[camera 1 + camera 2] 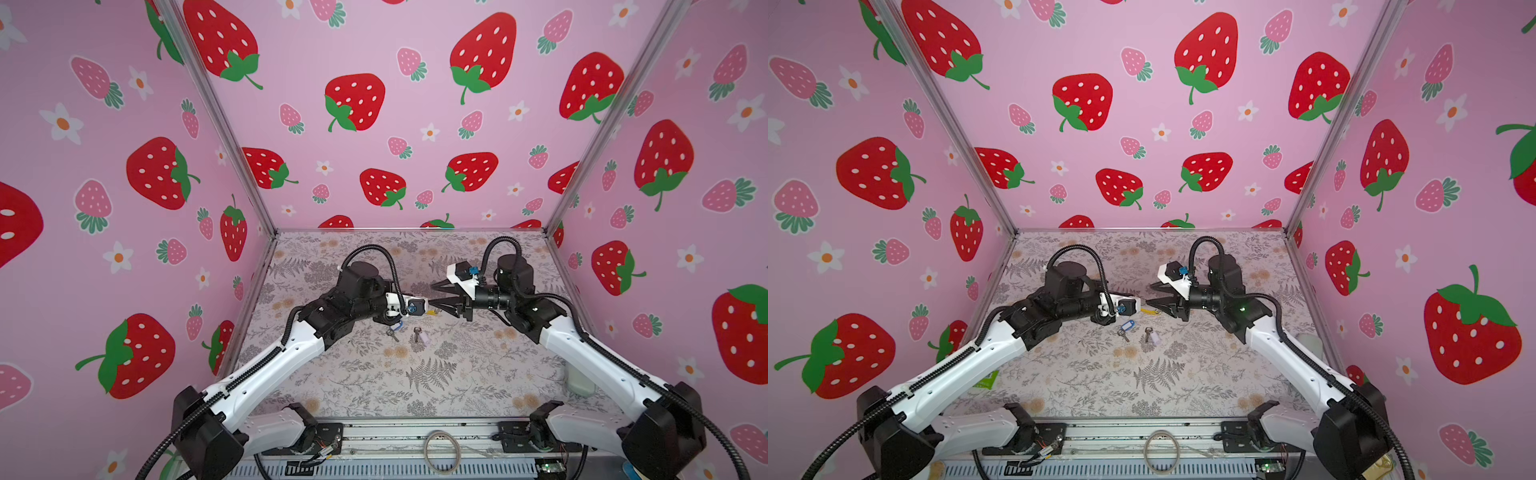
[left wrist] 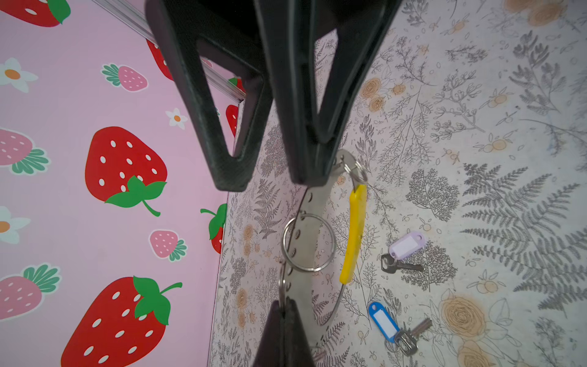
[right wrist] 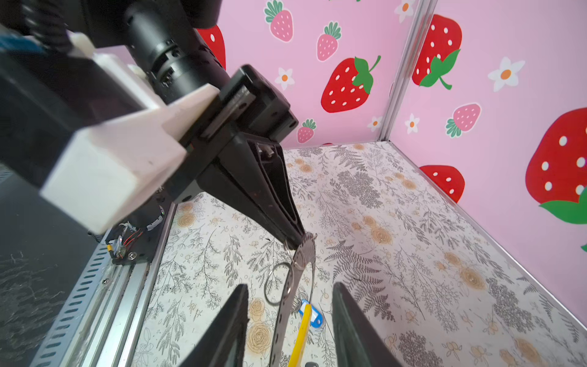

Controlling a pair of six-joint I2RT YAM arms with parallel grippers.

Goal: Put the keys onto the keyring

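Observation:
The keyring (image 2: 354,235), a thin grey ring with a yellow section and small metal loops, hangs in the air above the table. My left gripper (image 2: 283,303) is shut on its perforated grey band (image 3: 295,286). My right gripper (image 3: 289,286) is open, its two fingers on either side of the ring without touching it. In both top views the grippers (image 1: 427,303) (image 1: 432,296) meet tip to tip mid-table. The two keys lie flat below: one with a blue tag (image 2: 384,321) (image 1: 1127,325), one with a lilac tag (image 2: 406,244) (image 1: 1154,337).
A plain pale hoop (image 1: 442,451) lies on the front rail between the arm bases. A white object (image 1: 579,382) sits at the table's right edge and a green scrap (image 1: 986,380) at the left. Strawberry-patterned walls (image 1: 374,124) enclose three sides.

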